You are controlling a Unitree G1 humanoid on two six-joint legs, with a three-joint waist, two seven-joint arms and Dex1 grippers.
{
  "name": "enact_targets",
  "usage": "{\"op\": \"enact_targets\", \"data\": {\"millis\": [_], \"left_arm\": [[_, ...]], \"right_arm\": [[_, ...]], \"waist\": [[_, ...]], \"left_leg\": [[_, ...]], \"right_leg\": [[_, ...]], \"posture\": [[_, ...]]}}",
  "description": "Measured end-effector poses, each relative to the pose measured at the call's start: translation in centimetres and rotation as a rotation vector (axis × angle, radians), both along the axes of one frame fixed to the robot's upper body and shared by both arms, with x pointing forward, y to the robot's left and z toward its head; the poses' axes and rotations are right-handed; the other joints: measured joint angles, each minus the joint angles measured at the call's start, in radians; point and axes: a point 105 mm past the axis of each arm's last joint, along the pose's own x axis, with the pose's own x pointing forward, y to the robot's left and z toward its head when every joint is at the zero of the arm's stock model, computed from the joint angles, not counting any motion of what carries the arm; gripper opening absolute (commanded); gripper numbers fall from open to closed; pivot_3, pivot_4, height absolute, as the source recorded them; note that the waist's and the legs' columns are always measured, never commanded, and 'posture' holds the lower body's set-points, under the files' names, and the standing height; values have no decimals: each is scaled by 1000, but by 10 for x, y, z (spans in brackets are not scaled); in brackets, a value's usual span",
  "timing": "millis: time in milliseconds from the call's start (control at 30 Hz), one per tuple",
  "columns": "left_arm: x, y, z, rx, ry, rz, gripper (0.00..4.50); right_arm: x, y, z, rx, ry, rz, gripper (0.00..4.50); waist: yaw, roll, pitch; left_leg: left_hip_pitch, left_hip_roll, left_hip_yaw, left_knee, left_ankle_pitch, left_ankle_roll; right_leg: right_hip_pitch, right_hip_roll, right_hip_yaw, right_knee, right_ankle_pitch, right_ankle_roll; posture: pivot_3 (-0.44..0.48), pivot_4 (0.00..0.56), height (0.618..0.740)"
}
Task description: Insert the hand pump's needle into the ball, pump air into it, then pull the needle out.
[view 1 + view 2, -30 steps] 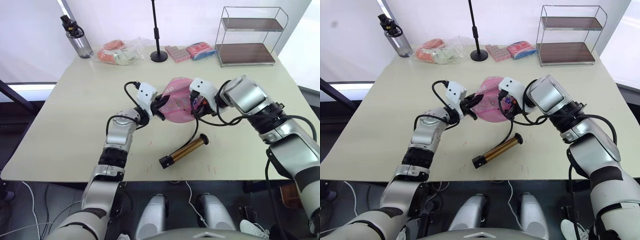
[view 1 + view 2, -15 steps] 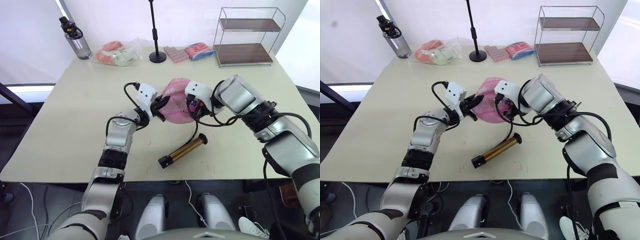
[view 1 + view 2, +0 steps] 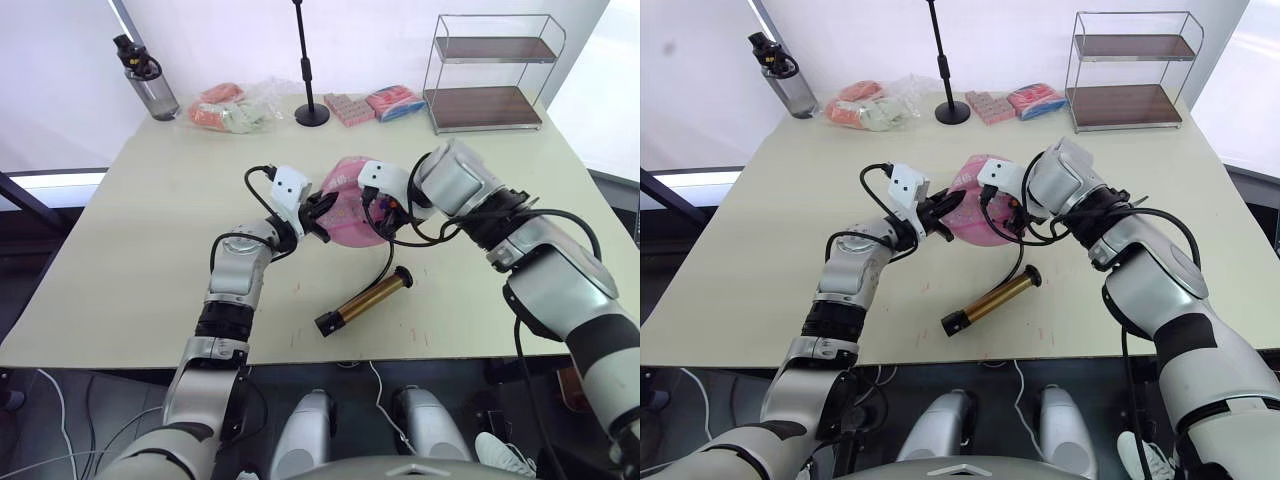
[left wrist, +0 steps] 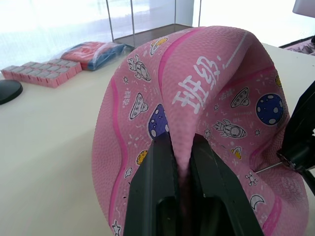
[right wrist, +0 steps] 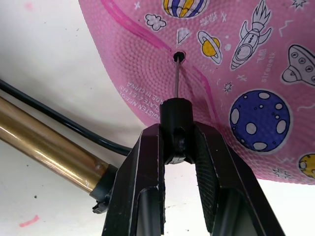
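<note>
The pink ball (image 3: 348,196), soft and dented, lies mid-table. My left gripper (image 4: 181,140) is shut on a pinched fold of its skin on the left side. On the ball's right side my right gripper (image 5: 177,133) is shut on the black fitting (image 5: 176,117) of the needle (image 5: 176,78). The thin pin points at the ball's valve hole (image 5: 178,56), with its tip at the hole's edge. The gold hand pump (image 3: 365,300) lies on the table in front of the ball. Its black hose (image 3: 389,262) curves up to the fitting.
Along the table's far edge stand a grey water bottle (image 3: 145,78), a plastic bag of orange packets (image 3: 225,105), a black stand (image 3: 311,112), pink and red-blue packets (image 3: 370,104) and a wire shelf (image 3: 488,80).
My right gripper has swung a little left with the needle, closing in on the ball. The left gripper keeps its pinch on the ball. The pump has not moved.
</note>
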Motion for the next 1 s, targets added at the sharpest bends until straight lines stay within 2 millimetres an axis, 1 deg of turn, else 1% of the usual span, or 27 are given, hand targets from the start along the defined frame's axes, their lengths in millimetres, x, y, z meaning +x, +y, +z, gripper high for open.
{"op": "enact_targets", "data": {"millis": [233, 733, 800, 900, 1000], "left_arm": [[1, 1, -1, -39, 37, 35, 17], [3, 3, -3, -78, 80, 69, 17], [3, 3, -3, -80, 83, 68, 17], [3, 2, -4, -81, 89, 68, 17], [3, 2, -4, -82, 90, 68, 17]], "right_arm": [[4, 7, 2, -20, -9, 4, 322], [7, 14, 8, -1, -34, 23, 322], [7, 16, 9, 0, -41, 26, 322], [7, 22, 16, 0, -63, 39, 322], [7, 23, 16, -5, -66, 40, 322]], "waist": [[0, 0, 0], [-1, 0, 0], [-1, 0, 0], [0, 0, 0], [0, 0, 0]], "left_leg": [[0, 0, -1, 0, 0, 0], [0, 0, -1, 0, 0, -1], [0, 0, -1, 0, 0, -1], [0, 0, -2, 0, 0, -1], [0, -1, -2, 0, 0, -1]], "right_leg": [[0, 0, 0, 0, 0, 0], [0, 0, -1, 0, 0, 0], [0, 0, -1, 0, 0, 0], [0, 0, -1, 0, 0, 0], [1, 0, -1, 0, 0, 0]], "posture": [[0, 150, 731], [0, 150, 731], [0, 150, 731], [0, 150, 731], [0, 150, 731]]}}
